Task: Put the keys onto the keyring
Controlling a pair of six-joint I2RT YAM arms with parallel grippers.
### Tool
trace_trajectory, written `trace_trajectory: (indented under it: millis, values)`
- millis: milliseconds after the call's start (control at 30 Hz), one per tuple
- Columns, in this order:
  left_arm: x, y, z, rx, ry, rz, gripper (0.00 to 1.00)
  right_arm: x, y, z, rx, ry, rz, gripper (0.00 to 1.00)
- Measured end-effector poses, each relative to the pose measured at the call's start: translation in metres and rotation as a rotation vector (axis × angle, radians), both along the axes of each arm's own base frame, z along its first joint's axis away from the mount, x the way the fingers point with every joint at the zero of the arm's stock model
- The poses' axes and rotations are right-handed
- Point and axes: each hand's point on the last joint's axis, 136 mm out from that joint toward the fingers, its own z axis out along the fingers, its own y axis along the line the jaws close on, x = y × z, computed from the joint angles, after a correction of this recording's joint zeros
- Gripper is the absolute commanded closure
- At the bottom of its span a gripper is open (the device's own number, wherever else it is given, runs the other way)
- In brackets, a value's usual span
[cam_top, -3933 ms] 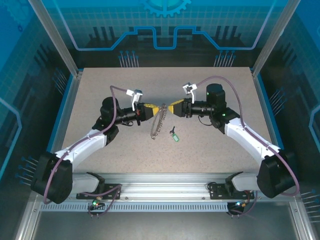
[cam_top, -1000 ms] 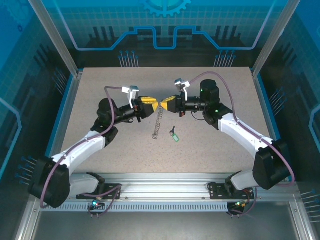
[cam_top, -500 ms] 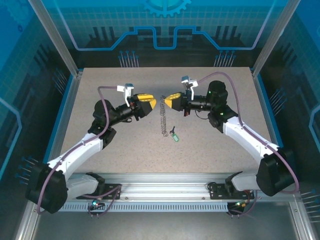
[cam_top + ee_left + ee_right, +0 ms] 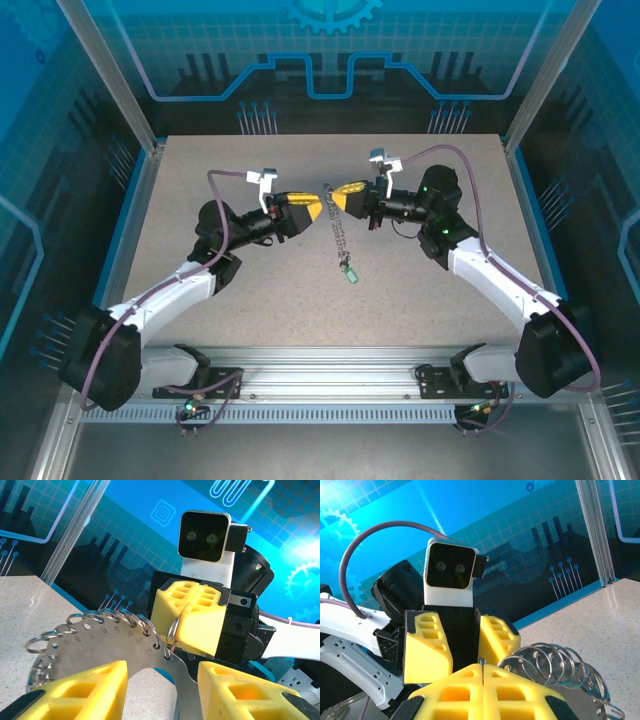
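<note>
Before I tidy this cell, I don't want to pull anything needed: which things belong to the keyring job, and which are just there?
Belongs to the job:
- keyring, pinched in the right gripper
- key with green tag, on the table near the keyring's lower end
- left gripper, open, facing the keyring

Just there:
- blue printed walls
- metal rail at the near edge

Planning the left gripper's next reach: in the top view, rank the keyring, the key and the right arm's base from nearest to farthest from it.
1. keyring, just right of the left gripper.
2. key, right and toward the bases.
3. right arm's base, at the table's near-right edge.
</note>
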Motion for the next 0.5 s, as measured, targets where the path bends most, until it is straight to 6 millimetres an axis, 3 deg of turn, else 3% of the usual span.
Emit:
trace_trajectory:
  millis: [500]
  values:
    - [-0.0044, -0.0069, 0.0038, -0.022, -0.006, -0.025, 0.59, 0.0029, 0.0009, 0.0008, 0.012, 0.018, -0.014, 1.0]
